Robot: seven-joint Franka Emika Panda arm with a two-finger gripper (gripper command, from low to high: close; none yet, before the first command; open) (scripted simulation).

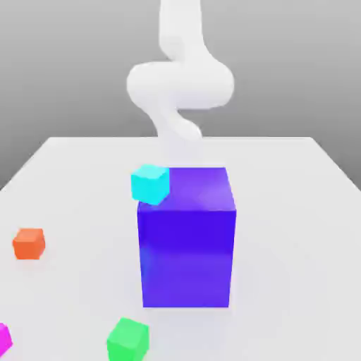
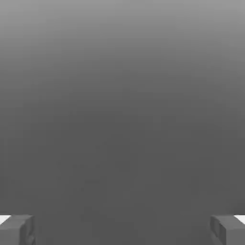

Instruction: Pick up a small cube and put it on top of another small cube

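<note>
**No cube lifted yet as simulated stacking job stood at its start**

3 small cubes lay apart on the white table (image 1: 303, 211), none of them stacked. The magenta-pink cube (image 1: 3, 340), the one to be picked up, sat at the near edge on the exterior view's left, partly cut off by the frame. An orange cube (image 1: 29, 244) and a green cube (image 1: 127, 339) rested nearby, while a cyan cube (image 1: 150, 183) sat against the top corner of the big blue-purple block (image 1: 187, 240). The white arm (image 1: 180, 84) rose behind the block. In the hand view, the gripper (image 2: 122, 229) stood wide open and empty, so reaching, grasping and placing all seemingly remained.
</note>
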